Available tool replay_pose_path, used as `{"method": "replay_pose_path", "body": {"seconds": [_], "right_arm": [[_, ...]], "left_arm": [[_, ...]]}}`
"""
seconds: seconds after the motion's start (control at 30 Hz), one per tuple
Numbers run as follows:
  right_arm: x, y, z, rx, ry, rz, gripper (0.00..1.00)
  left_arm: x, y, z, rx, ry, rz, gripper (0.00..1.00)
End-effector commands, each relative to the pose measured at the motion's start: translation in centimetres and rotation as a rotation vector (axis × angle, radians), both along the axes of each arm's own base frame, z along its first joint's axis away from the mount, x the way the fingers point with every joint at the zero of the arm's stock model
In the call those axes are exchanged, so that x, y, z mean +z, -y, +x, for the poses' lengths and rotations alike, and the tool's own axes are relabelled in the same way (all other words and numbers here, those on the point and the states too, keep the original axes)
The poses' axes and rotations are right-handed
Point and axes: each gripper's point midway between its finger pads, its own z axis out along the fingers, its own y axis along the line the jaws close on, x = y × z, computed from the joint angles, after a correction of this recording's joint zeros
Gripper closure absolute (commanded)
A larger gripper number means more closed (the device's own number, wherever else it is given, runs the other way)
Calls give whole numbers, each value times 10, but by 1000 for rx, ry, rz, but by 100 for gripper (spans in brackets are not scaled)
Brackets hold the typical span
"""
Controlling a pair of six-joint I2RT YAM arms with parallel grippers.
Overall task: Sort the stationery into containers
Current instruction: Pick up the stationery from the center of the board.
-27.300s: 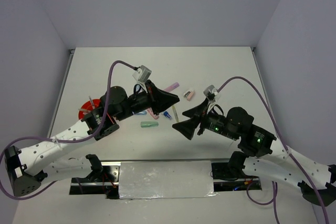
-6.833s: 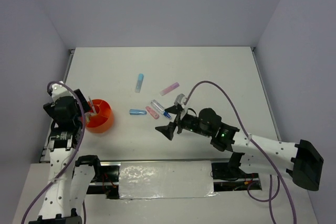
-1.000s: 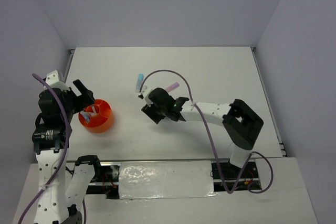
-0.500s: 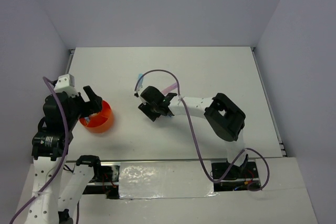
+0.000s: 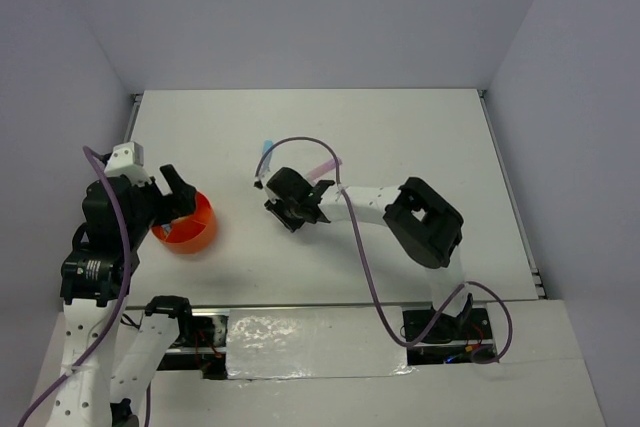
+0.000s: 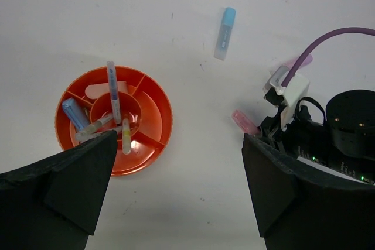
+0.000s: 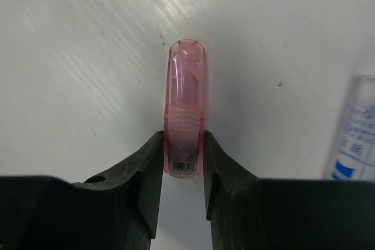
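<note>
Our right gripper (image 7: pixel 184 147) pinches the near end of the pink piece (image 7: pixel 186 86), which lies flat with its long axis pointing straight ahead of the jaws, while the cup (image 6: pixel 167 115) sits well apart beneath our wide-open left gripper (image 6: pixel 180 140).

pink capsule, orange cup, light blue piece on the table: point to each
pink capsule (image 7: pixel 185 100): right wrist view, ribbed middle
orange cup (image 6: pixel 155 115): left wrist view, bare right compartment
light blue piece (image 6: pixel 224 34): left wrist view, mid-body
</note>
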Motion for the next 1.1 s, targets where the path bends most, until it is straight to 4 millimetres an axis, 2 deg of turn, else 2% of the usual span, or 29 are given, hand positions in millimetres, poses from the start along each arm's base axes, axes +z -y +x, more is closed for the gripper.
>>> {"method": "replay_pose_path", "body": {"seconds": [0.0,0.03,0.07,0.1,0.13,0.17,0.2,0.23,0.27,0.3,0.37,0.4,0.47,0.5,0.63,0.73,0.8,0.9,0.97,1.07], "right_arm": [[18,-13,-19,22,-18,115,83],[45,-16,-17,16,18,183,84],[56,-17,-17,9,40,230,85],[88,-20,-22,15,59,315,92],[98,-21,-26,15,78,361,96],[114,-22,-27,11,102,409,100],[144,-20,-32,10,131,481,100],[153,-20,-39,28,134,511,100],[165,-23,-47,51,154,556,100],[186,-21,-53,62,180,602,100],[200,-20,-63,78,199,640,100],[214,-22,-75,101,216,672,100],[227,-23,-82,110,247,700,100],[238,-26,-95,131,268,722,100],[260,-33,-108,142,332,760,100],[264,-39,-108,124,356,745,100],[257,-42,-105,109,366,706,100],[259,-47,-107,111,374,695,100],[264,-49,-109,111,385,708,100],[268,-52,-107,100,405,687,100]], "left_arm": [[12,19,0,-83,40,-60,1],[8,24,0,-103,37,-84,1],[12,38,0,-161,51,-143,1],[12,45,-1,-188,63,-173,1],[8,58,-4,-226,49,-245,1],[14,64,-2,-250,75,-282,1],[10,70,-3,-270,75,-320,1],[12,77,-4,-294,81,-356,1],[21,86,-6,-328,107,-422,1],[18,90,-6,-336,101,-453,1],[22,97,-8,-343,104,-529,1],[26,101,-9,-364,121,-553,1],[32,104,-12,-366,129,-613,1],[31,107,-13,-378,126,-630,1],[34,111,-15,-398,130,-662,4],[37,117,-19,-435,123,-679,5],[41,116,-21,-438,129,-674,5],[41,114,-22,-428,130,-648,12],[37,113,-21,-430,120,-633,18],[25,115,-19,-444,84,-624,20]]}}
